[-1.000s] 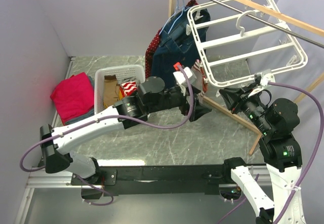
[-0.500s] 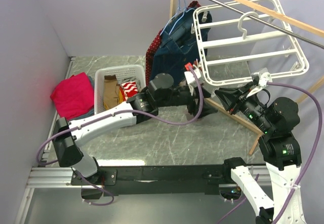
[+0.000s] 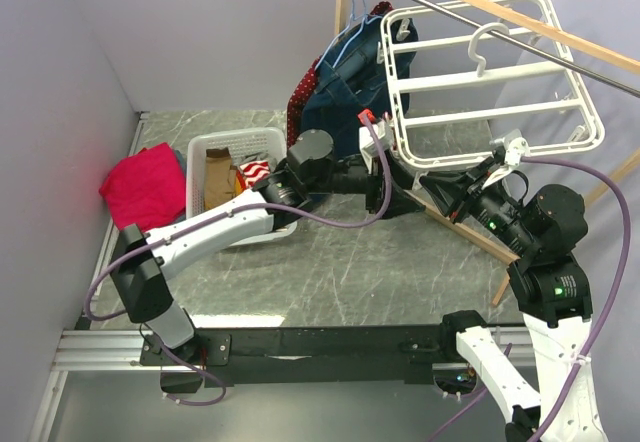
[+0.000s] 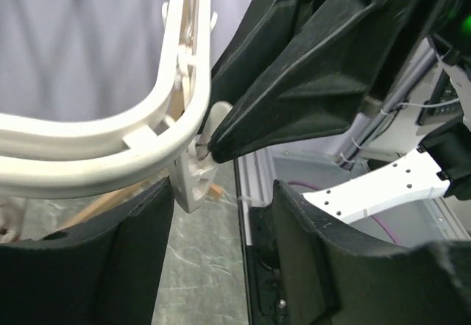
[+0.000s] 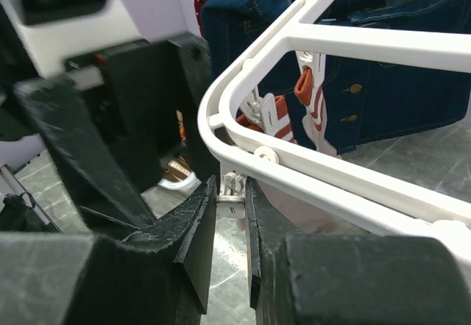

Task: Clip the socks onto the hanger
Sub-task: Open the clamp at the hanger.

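Hanger [image 3: 470, 79] is hanging tilted above the counter's [image 3: 330, 272] far right. Right claw [image 5: 229, 189] is squeezing its corner clip [image 4: 193, 181] narrowly, likely to open it. Left claw [image 4: 223, 193] is hovering wide around that clip, gripping nothing visible.

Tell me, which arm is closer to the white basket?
Left. The left arm passes right by the basket; the right arm stands well off to its right, near the hanger.
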Action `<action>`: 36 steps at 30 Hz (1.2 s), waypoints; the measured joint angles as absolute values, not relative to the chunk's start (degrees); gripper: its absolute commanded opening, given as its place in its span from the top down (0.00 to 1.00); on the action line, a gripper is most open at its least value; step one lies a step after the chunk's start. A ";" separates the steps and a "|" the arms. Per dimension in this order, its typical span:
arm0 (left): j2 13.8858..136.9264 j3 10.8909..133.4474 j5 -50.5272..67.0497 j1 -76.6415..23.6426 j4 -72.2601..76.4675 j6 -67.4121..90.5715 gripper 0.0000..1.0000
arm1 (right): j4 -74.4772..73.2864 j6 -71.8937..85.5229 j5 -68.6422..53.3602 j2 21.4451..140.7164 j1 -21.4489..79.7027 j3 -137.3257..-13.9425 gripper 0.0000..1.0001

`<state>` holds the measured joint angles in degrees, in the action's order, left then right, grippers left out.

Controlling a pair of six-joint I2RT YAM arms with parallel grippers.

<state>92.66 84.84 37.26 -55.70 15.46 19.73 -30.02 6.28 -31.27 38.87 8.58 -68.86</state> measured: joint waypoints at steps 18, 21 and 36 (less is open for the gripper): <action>94.72 85.43 38.28 -55.09 16.49 22.26 0.79 | -28.27 6.11 -32.60 38.09 8.58 -67.85 0.77; 94.72 85.43 38.06 -55.22 16.51 22.20 0.83 | -28.36 6.28 -31.88 37.80 8.58 -67.81 0.64; 94.63 84.73 32.08 -56.34 18.79 21.10 0.90 | -34.39 9.61 -24.05 35.86 8.58 -67.83 0.44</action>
